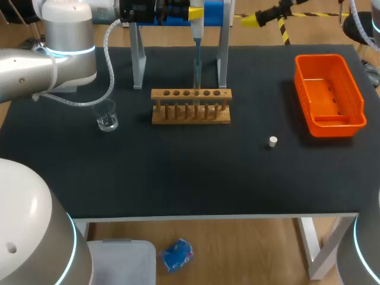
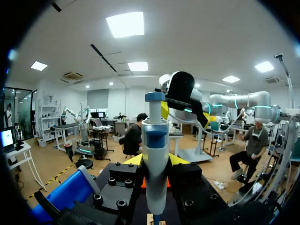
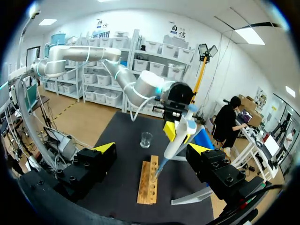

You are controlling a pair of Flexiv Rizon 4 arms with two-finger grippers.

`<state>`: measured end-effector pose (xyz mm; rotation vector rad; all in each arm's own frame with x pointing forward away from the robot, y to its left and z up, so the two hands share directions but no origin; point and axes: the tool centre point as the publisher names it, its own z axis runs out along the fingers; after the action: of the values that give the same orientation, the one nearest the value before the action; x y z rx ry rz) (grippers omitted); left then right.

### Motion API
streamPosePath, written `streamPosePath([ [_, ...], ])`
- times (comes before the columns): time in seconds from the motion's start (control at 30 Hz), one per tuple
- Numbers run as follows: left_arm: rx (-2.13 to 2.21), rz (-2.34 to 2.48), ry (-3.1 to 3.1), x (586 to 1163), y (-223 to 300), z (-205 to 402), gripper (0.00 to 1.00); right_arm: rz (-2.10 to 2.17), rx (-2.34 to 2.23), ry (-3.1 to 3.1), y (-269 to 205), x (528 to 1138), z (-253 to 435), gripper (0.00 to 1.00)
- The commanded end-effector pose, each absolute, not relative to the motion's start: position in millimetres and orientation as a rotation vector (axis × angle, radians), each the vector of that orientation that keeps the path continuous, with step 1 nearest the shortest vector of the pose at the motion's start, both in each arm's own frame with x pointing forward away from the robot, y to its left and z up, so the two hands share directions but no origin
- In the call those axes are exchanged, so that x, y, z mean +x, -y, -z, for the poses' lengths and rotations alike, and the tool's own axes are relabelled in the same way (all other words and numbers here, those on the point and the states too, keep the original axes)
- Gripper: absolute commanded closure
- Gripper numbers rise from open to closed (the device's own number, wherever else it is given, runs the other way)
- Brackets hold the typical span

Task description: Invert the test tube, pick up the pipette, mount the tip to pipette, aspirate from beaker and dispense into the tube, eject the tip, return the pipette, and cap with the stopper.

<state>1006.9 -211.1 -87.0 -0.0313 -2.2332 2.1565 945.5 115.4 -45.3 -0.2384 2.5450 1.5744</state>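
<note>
We work in a laboratory fitted out for robots. Our black worktop (image 1: 178,178) carries bench chemistry gear: a wooden test tube rack (image 1: 190,113), a small glass beaker (image 1: 107,119), a white stopper (image 1: 272,141) and an orange bin (image 1: 358,113). A pipette (image 1: 197,53) hangs above the rack. Our silver left arm (image 1: 35,65), ringed with blue light, comes in over one corner.

Left gripper (image 3: 179,132) held high, jaws clamped; right gripper's (image 3: 152,151) jaws wide apart.

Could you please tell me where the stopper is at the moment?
In the head view, the white stopper stands alone on the black table, right of the wooden rack and just left of the orange basket.
</note>
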Motion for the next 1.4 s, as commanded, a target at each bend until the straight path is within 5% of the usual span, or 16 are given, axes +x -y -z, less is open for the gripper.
streamPosePath([
  [0.03,-0.030,-2.155,2.236,1006.7,211.4,86.3,1.00,-1.629,-0.249,-2.510,-124.2,956.8,34.7,0.91],
  [0.07,-0.030,-2.155,2.236,1006.7,211.4,86.3,1.00,-1.655,-0.267,-2.491,-126.5,957.6,29.4,1.00],
  [0.57,-0.030,-2.155,2.236,1006.7,211.4,86.3,1.00,-2.023,-0.362,-2.345,-161.9,950.8,-22.9,1.00],
  [1.4,-0.030,-2.155,2.236,1006.7,211.4,86.3,1.00,-2.225,-0.283,-2.314,-172.8,959.1,-15.3,1.00],
])
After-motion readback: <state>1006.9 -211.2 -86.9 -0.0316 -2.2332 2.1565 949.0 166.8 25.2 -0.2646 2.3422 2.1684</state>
